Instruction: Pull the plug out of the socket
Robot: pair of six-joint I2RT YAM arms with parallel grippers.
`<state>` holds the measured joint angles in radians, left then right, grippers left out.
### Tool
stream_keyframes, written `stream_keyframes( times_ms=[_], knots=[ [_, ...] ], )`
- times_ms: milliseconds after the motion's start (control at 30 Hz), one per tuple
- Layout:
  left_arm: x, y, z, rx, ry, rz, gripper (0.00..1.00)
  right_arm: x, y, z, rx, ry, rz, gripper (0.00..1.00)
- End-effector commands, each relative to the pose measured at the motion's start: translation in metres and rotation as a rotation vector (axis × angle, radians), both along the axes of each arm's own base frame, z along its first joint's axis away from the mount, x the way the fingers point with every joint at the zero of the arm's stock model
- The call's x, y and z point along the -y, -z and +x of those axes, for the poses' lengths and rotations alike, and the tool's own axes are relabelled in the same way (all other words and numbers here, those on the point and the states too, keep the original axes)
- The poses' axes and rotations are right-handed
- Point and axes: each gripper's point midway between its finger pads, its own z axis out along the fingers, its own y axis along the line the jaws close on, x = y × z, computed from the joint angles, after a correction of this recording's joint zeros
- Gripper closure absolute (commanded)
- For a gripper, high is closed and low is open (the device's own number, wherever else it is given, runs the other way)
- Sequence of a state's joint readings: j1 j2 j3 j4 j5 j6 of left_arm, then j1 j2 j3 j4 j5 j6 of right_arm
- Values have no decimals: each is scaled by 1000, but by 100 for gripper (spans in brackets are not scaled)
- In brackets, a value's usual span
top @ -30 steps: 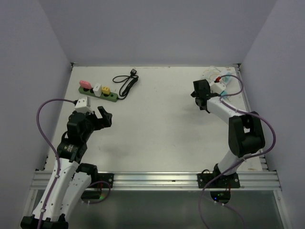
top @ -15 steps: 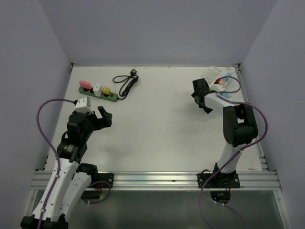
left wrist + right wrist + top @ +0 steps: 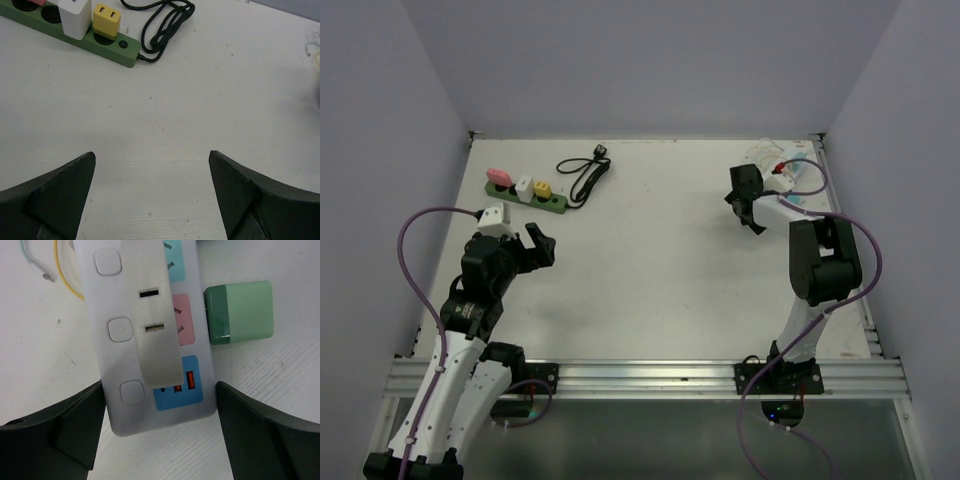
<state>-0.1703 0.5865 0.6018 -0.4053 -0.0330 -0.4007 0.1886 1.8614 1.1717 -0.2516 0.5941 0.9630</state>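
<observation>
A white power strip lies at the back right of the table. A tall white plug stands in it, and a green adapter lies against its right side. My right gripper has closed on the strip, with its fingers against both sides of the strip's near end, holding it; it also shows in the top view. A green power strip at the back left holds a pink, a white and a yellow plug. My left gripper is open and empty, well short of it.
A coiled black cable runs from the green strip's right end. Thin yellow and green wires lie left of the white strip. The enclosure walls stand close behind and to the right of the white strip.
My right arm has folded up and its gripper has shifted slightly right, towards the white strip. The left arm has not moved.
</observation>
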Motion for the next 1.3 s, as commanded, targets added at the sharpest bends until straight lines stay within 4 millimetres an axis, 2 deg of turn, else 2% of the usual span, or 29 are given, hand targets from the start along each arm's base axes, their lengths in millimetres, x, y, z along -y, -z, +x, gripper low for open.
stream_keyframes(
  times_ms=[0,133,233,367,433,467,500,567,600,667,900,1067,1267],
  knots=[
    [-1,-9,7,47,2,2,0,2,-5,7,37,-26,-22,22],
    [-1,-8,7,44,2,2,0,0,-7,4,45,-82,-30,38],
    [-1,-7,7,41,2,3,0,-4,-9,0,50,-146,-33,45],
    [-1,-7,8,39,3,0,0,-24,-7,-10,36,-272,-6,55],
    [0,-7,8,39,6,-1,0,-36,-12,-15,35,-337,-14,57],
    [0,-7,8,39,5,-2,1,-40,-7,-21,18,-360,-14,57],
    [-1,-7,8,39,5,-2,0,-52,-12,-25,27,-403,-3,57],
    [-1,-6,8,34,5,-3,0,-63,-8,-37,1,-463,-9,58],
    [0,-5,7,31,8,-4,1,-79,-9,-44,-2,-516,2,58],
    [-2,-5,7,31,3,-1,1,-93,-8,-59,-24,-586,1,58],
    [1,-1,7,17,21,-16,0,-175,-5,-124,-58,-899,66,57],
    [4,5,7,-3,35,-26,0,-218,-9,-169,-48,-1048,99,57],
    [16,12,4,-38,71,-84,1,-254,-11,-209,-44,-1142,133,56]
  ],
)
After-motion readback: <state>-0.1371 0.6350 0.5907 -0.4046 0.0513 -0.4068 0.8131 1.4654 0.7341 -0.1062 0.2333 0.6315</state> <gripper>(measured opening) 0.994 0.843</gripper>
